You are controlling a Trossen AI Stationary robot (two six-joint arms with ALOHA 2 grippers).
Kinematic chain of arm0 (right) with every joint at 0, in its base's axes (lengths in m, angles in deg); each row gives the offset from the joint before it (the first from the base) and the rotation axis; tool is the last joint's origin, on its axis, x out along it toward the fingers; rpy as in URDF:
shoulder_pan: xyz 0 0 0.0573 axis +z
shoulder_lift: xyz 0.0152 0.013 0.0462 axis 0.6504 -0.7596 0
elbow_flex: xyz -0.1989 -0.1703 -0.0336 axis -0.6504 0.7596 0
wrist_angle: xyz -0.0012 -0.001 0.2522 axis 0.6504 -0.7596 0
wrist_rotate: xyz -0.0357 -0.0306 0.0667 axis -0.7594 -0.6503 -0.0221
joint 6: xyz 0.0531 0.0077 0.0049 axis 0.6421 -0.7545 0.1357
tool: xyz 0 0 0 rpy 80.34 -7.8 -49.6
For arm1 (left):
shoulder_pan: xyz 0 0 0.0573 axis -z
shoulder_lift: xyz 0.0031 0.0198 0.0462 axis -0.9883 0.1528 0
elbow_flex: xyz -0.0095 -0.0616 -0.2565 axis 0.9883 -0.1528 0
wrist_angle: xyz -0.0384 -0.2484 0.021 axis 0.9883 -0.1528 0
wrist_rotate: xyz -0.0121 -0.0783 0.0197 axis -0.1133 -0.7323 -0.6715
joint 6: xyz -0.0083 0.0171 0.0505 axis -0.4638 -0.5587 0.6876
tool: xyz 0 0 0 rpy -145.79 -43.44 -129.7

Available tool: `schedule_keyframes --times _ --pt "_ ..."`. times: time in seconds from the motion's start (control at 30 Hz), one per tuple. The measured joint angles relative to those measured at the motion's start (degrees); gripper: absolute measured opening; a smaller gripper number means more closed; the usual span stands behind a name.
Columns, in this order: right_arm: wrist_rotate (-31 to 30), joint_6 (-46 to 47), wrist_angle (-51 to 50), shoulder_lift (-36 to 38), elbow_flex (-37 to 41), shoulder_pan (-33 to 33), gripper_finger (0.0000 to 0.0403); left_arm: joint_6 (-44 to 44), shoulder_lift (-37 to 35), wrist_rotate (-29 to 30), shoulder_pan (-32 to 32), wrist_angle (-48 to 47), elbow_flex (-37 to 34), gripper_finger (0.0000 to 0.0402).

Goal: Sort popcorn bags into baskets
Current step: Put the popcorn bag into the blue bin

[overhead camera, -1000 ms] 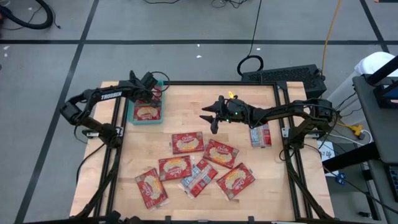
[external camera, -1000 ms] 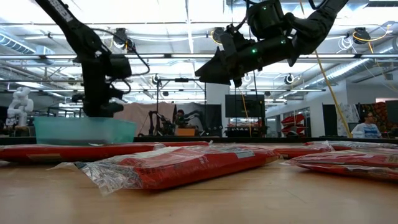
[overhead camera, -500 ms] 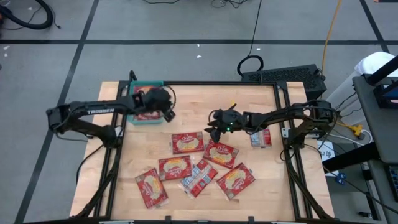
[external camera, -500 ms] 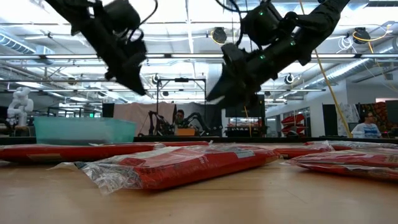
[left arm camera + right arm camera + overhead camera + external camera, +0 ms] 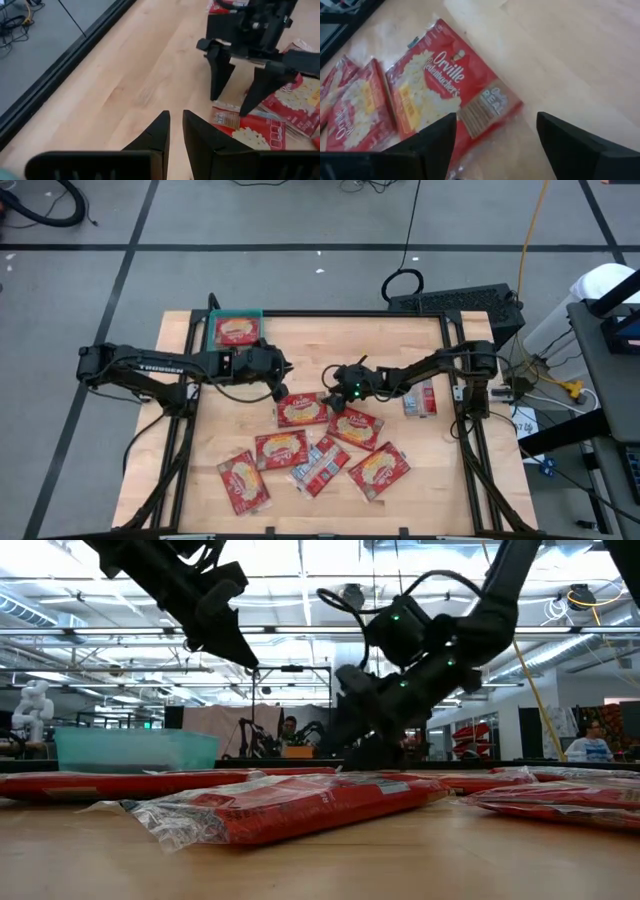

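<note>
Several red popcorn bags lie flat on the wooden table; the farthest of the cluster (image 5: 302,410) lies near the middle. My right gripper (image 5: 335,388) is open and tilted down, its two fingers (image 5: 432,142) standing on either side of that bag's far end (image 5: 487,107), close above it. My left gripper (image 5: 285,373) hangs above the table just left of it, shut and holding nothing, pointing toward the right gripper (image 5: 230,106). The teal basket (image 5: 213,330) stands at the far left with a popcorn bag (image 5: 237,330) inside.
More bags lie toward the near edge (image 5: 280,448) (image 5: 243,480) (image 5: 378,470), one silvery face up (image 5: 320,465), and one lies apart at the right (image 5: 420,398). The two grippers are close together over the table's middle. Bare wood lies between the basket and the bags.
My left gripper has swung from over the basket toward the table's middle, rising a little and tipping more level. My right gripper has sunk toward the farthest bag's far end and tipped more steeply down. The bags on the table have kept still.
</note>
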Motion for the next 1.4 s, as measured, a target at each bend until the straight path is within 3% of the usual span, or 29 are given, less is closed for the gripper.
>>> schedule_keyframes --times 0.1,0.23,0.57,0.83,1.23,1.4 --pt "2.36 -0.90 -1.42 -1.94 -2.76 -0.28 0.0263 -0.01 0.00 0.04 0.03 0.31 0.00 0.0056" --pt "3.26 -2.30 -4.06 -3.52 -5.63 -0.35 0.0223 -0.03 0.00 0.07 0.04 0.86 0.00 0.0056" --pt "3.68 -9.67 -4.35 -3.89 -5.80 -0.68 0.0014 -4.62 -0.02 -0.27 0.04 5.24 -5.25 0.0056" --pt "3.73 -25.73 -2.07 0.94 -5.72 -0.66 0.0002 -5.93 0.00 -6.65 0.13 20.11 -12.85 0.0078" --pt "2.29 -41.07 -1.82 13.33 -5.74 -2.92 0.0000 -2.37 -0.02 -8.20 -0.13 29.56 -13.00 0.0263" --pt "1.75 -44.12 -1.25 15.43 -5.76 -3.62 0.0000 -2.55 1.32 -7.97 -1.30 29.67 -13.00 0.0291"
